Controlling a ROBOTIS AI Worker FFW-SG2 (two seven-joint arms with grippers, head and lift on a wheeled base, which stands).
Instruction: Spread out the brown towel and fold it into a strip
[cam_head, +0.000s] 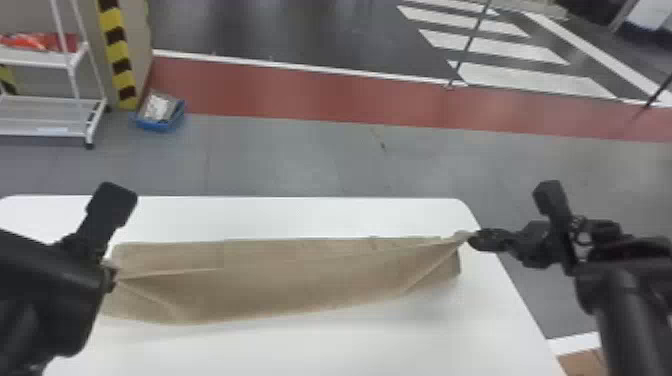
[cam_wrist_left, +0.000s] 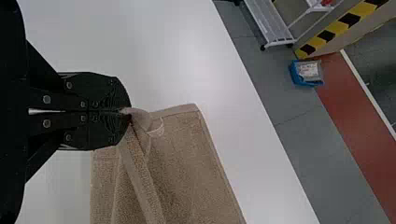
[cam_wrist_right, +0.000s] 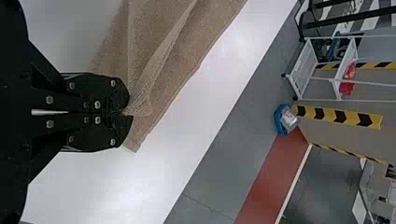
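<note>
Well apart, left arm (cam_head: 45, 300) and right arm (cam_head: 625, 295) pinch the towel's (cam_head: 280, 282) ends.

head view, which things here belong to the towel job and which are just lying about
For the job:
brown towel, stretched out over the table
left gripper, holding one end
right gripper, holding the other end
white table, the work surface

Just lying about:
blue tray, on the floor
red items, on the white rack
</note>
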